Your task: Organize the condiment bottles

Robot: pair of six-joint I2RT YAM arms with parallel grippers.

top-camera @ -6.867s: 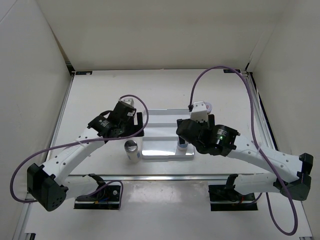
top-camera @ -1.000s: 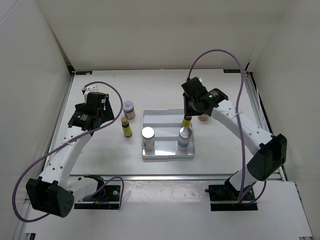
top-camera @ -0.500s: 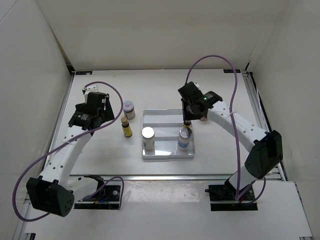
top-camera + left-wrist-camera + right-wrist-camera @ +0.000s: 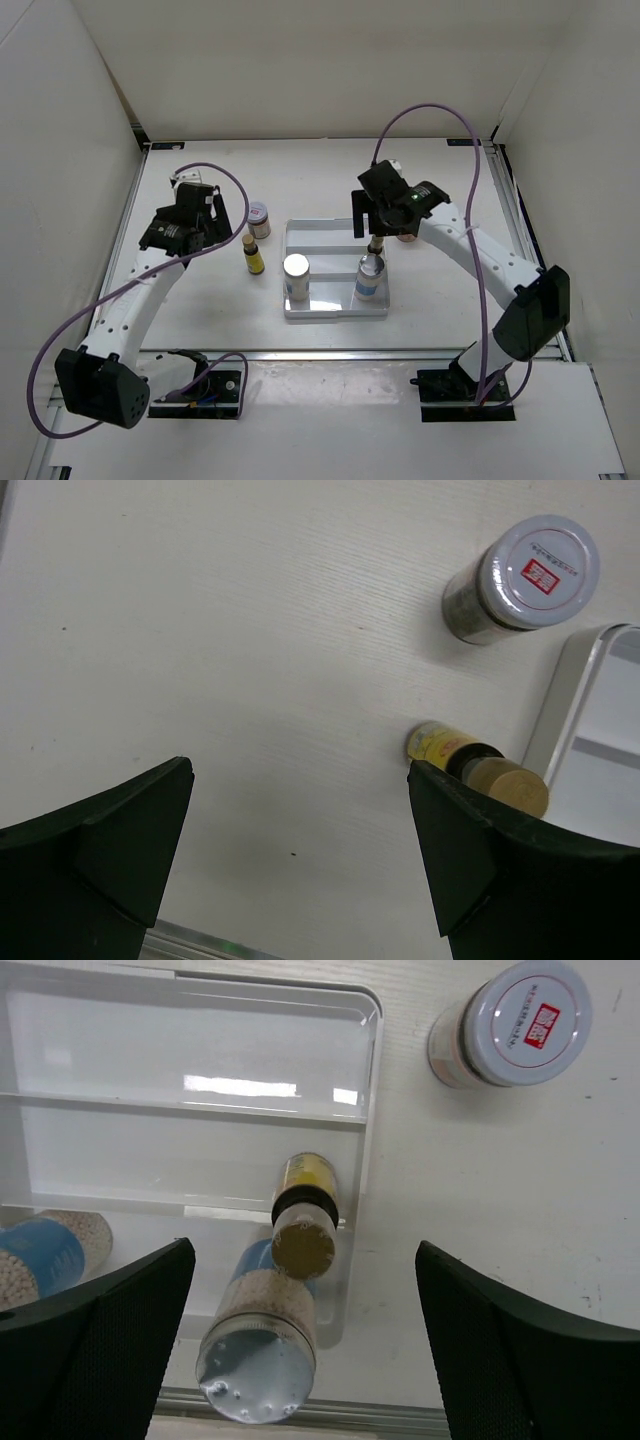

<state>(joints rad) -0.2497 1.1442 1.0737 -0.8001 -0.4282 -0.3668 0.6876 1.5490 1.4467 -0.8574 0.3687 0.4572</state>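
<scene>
The left tool [image 4: 298, 825] and right tool [image 4: 300, 1305] gape apart; right wrist view shows a jar [image 4: 520, 1018] half-hidden from above.

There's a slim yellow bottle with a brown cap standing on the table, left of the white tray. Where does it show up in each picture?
Top external: the yellow bottle stands left of the tray.
Left wrist: lower right, beside the tray's rim.
Right wrist: not in it; the second yellow bottle seen there stands inside the tray.
Shared landmark: the white tray, visible in all three views.
</scene>
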